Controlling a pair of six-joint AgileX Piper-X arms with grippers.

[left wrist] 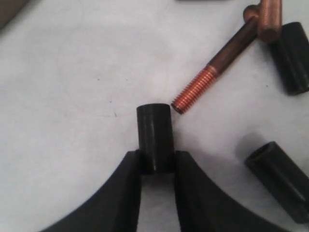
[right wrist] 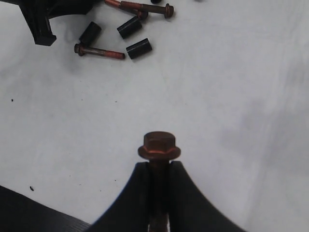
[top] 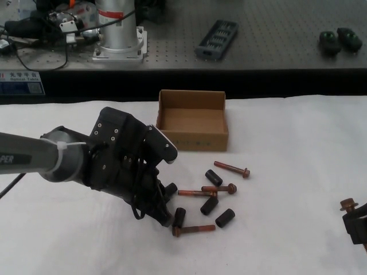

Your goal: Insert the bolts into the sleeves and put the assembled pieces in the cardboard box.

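Note:
My left gripper (left wrist: 157,163) is shut on one end of a black sleeve (left wrist: 154,137), low over the white cloth at the edge of the loose pile (top: 171,188). The threaded tip of a copper bolt (left wrist: 219,70) lies just off the sleeve's free end. More bolts (top: 232,168) and black sleeves (top: 209,205) are scattered beside it. My right gripper (right wrist: 159,170) is shut on a copper bolt's shank, hex head (right wrist: 159,147) sticking out past the fingertips, at the bench's near right (top: 347,204). The open cardboard box (top: 192,137) stands behind the pile.
A white cloth (top: 287,143) covers the bench, with open room between the pile and the right gripper. Behind the cloth is a perforated metal table with a metal post base (top: 117,34), a black tray (top: 217,37) and cables.

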